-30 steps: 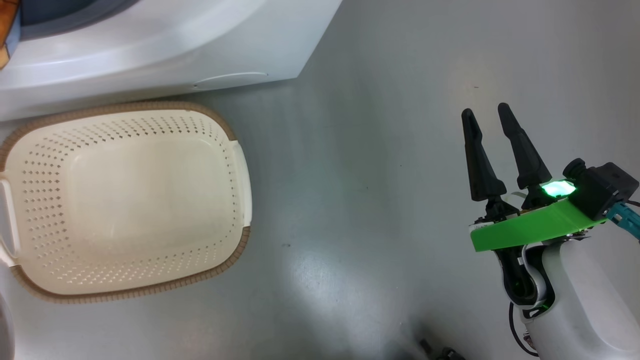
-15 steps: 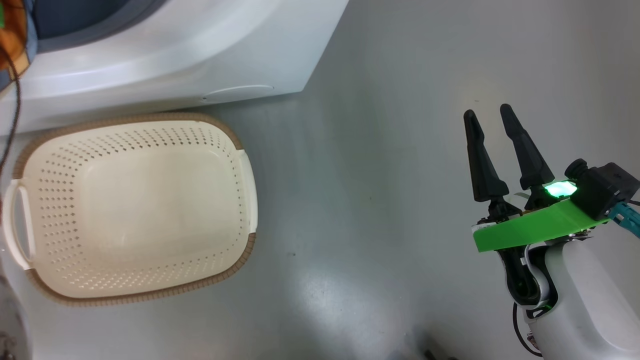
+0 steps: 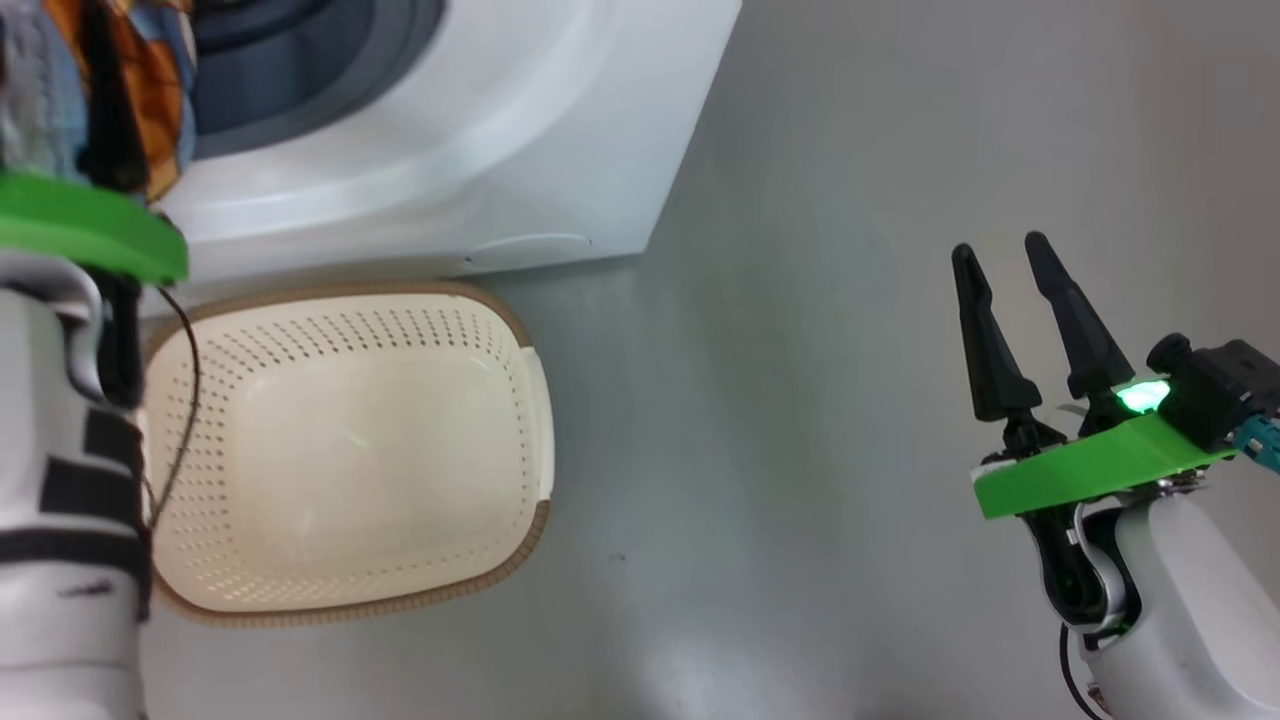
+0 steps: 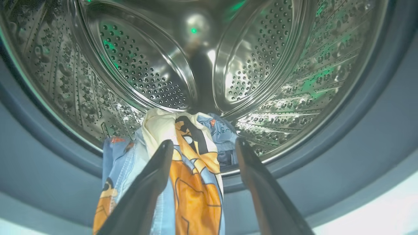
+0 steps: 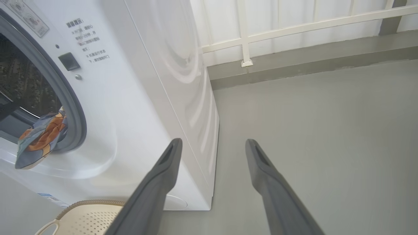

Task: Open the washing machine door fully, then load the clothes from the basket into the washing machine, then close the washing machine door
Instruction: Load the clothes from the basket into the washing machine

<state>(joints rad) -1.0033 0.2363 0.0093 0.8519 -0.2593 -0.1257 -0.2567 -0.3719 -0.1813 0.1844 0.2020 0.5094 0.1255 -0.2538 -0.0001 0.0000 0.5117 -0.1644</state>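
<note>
My left pincer (image 4: 203, 143) stands at the mouth of the washing machine (image 3: 520, 120), jaws spread wide and clamping nothing; the blue and orange printed garment (image 4: 196, 182) lies draped against my fingers (image 4: 147, 189), half in the steel drum (image 4: 147, 71), half hanging out over the grey gasket (image 4: 343, 130); the basket (image 3: 300, 340) sits empty just before the machine; my right pincer (image 3: 998, 245) hovers wide and empty, well apart over the floor (image 3: 800, 400). My worry: if I withdraw, the cloth may cling to a finger and slide out; left across the gasket, it would jam the door.
</note>
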